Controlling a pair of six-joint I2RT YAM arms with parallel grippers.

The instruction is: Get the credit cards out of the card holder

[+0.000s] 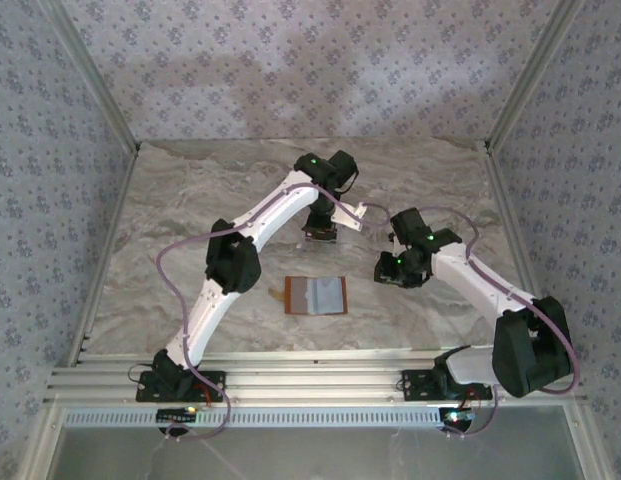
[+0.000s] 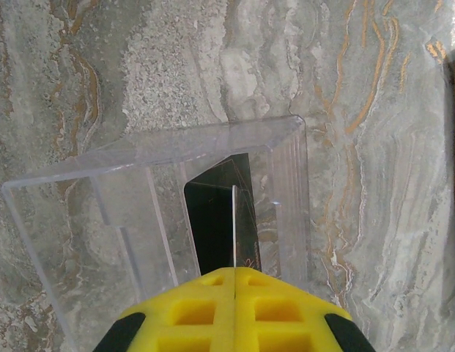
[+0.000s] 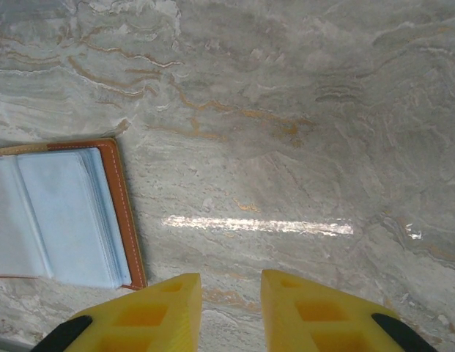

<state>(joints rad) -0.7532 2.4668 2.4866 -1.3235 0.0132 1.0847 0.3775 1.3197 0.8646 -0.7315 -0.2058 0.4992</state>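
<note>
The left hand (image 2: 234, 282) grips the thin dark plastic card (image 2: 212, 220) edge-on, long axis pointing into the clear plastic tray (image 2: 88, 213). The right hand (image 3: 231, 293) hangs parted, empty — the open tan leather card holder (image 3: 66, 213) lies to its left.

No writing, number or brand can be read anywhere. The dark card (image 2: 209, 227), standing in the clear stand (image 2: 289, 183), bears faint gold marks, too small and blurred to make out.
</note>
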